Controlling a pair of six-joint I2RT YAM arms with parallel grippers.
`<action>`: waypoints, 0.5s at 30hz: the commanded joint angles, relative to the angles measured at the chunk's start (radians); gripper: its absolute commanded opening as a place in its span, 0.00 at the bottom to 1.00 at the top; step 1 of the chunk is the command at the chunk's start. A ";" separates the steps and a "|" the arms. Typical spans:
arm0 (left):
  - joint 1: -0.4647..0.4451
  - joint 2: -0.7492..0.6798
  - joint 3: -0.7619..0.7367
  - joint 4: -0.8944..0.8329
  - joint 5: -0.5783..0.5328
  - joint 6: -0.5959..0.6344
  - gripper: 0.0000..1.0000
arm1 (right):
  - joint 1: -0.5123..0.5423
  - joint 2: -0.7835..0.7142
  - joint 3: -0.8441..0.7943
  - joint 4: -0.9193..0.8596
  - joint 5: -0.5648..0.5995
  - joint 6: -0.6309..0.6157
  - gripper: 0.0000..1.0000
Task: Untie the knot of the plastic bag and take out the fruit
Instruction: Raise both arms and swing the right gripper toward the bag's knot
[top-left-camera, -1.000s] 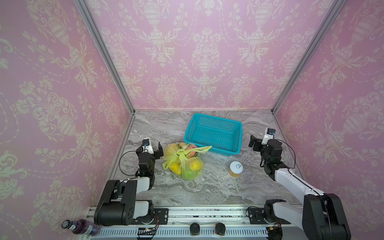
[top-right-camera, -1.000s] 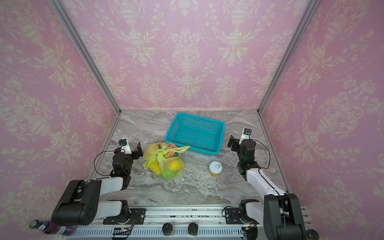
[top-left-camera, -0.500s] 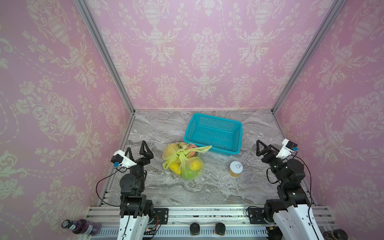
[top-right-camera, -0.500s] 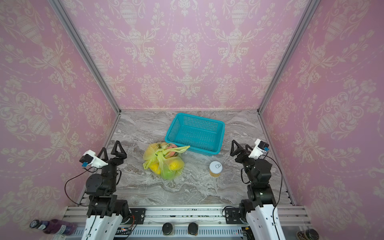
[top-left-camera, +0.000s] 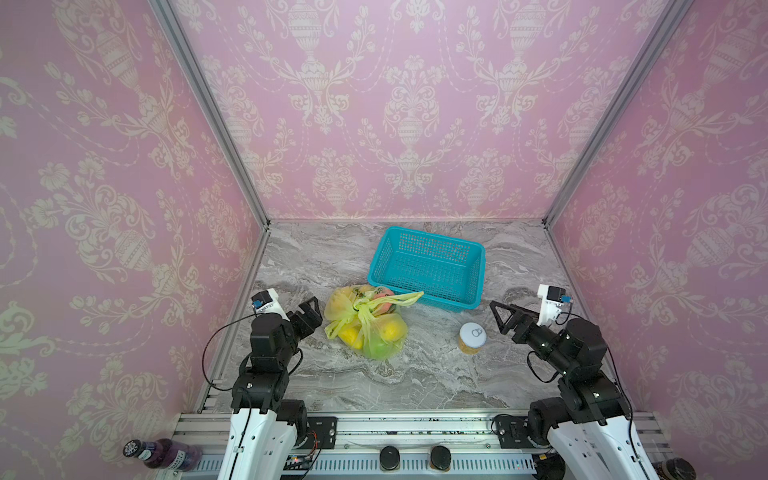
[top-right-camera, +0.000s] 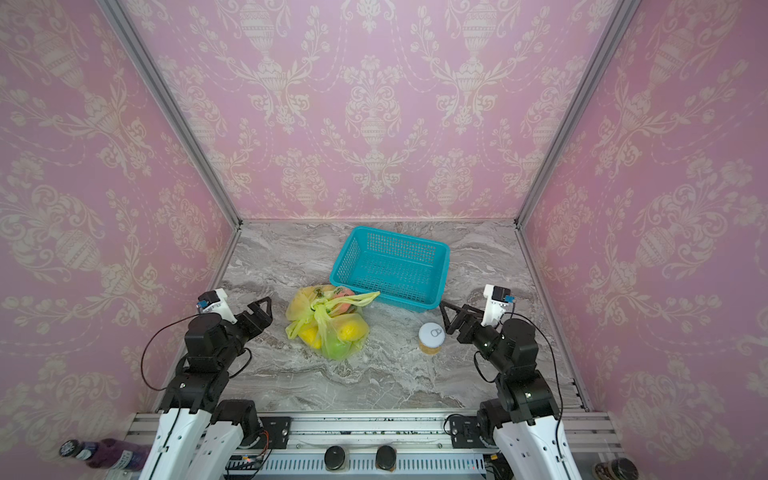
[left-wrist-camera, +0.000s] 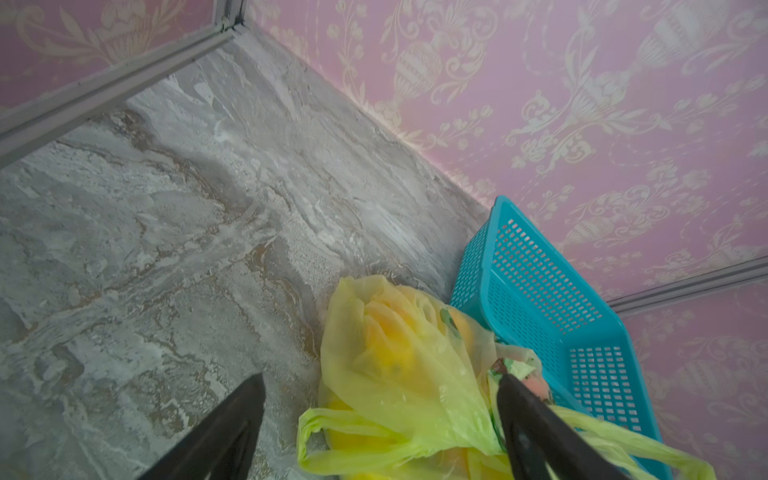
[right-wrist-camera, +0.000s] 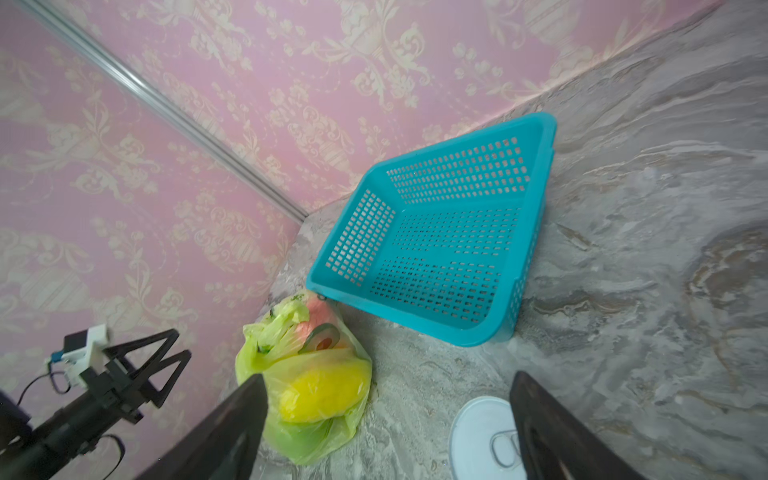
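Lying on its side beyond the front rail, at about 7 o'clock from the table's middle, is a purple bottle (top-left-camera: 160, 451). Pink wallpaper (top-left-camera: 407, 104) with a cream urn-and-vine pattern covers the three walls, which meet at bare aluminium posts (top-left-camera: 208, 112). The table (top-left-camera: 374, 386) is flat grey marbled stone with brownish veins.

The left hand (top-left-camera: 311, 312) hovers at 9 o'clock of the plastic bag (top-left-camera: 365, 328), just beside it and not touching. In the left wrist view its fingers (left-wrist-camera: 224, 428) stand wide apart with nothing gripped. The bag sits slightly to 9 o'clock of the table's middle, tied shut. The knot (top-left-camera: 360, 309) is on top, with one loose end trailing toward 2 o'clock, up to the teal basket (top-left-camera: 449, 300). The fruit (top-left-camera: 392, 330) is inside the bag: yellow, green and pink-red pieces show through the film.

The basket stands at 12 to 1 o'clock from the middle, its near corner against the bag. A white-lidded jar (top-left-camera: 472, 337) stands upright at 3 to 4 o'clock. The right hand (top-left-camera: 500, 316) hangs just beside the jar at its 2 o'clock, its fingers (right-wrist-camera: 224, 428) spread wide and gripping nothing.
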 joint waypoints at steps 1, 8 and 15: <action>-0.013 -0.014 0.010 -0.118 0.082 0.016 0.89 | 0.212 0.073 0.030 0.002 0.145 -0.050 0.91; -0.032 -0.012 -0.141 0.105 0.065 0.000 0.95 | 0.733 0.493 0.138 0.164 0.527 -0.133 0.90; -0.045 0.089 -0.267 0.440 0.152 -0.121 0.87 | 0.895 0.820 0.279 0.215 0.619 -0.149 0.87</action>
